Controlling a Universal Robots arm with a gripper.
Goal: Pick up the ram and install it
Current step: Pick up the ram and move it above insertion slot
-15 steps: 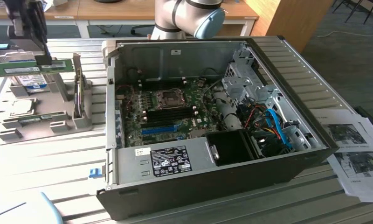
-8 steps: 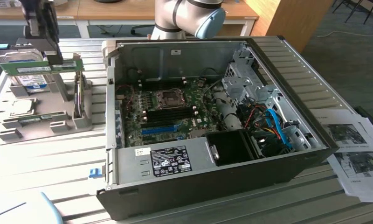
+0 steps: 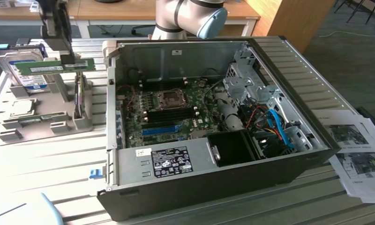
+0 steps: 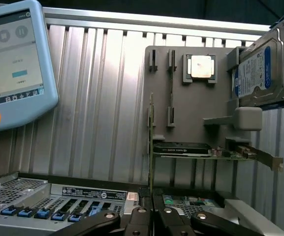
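Note:
The ram [image 3: 55, 66], a long thin green stick, hangs level above the grey parts holder [image 3: 47, 115] at the exterior view's left, beside the open computer case [image 3: 200, 187]. My gripper [image 3: 61, 57] is shut on its upper edge. In the wrist view the ram [image 4: 151, 147] shows edge-on as a thin strip running out from between the fingers [image 4: 139, 219] of the gripper [image 4: 152, 209]. The motherboard [image 3: 175, 117] lies inside the case, with dark memory slots [image 3: 168, 114] below the CPU socket [image 3: 170, 97]. The ram is well apart from them.
A silver hard drive [image 3: 24, 70] [image 4: 260, 73] stands in the holder, with a CPU [image 4: 201, 66] and a graphics card [image 4: 181, 149] beside it. A teach pendant [image 4: 14, 64] lies on the slatted table. Papers [image 3: 356, 150] lie at the exterior view's right. A blue slot [image 3: 159, 130] crosses the board.

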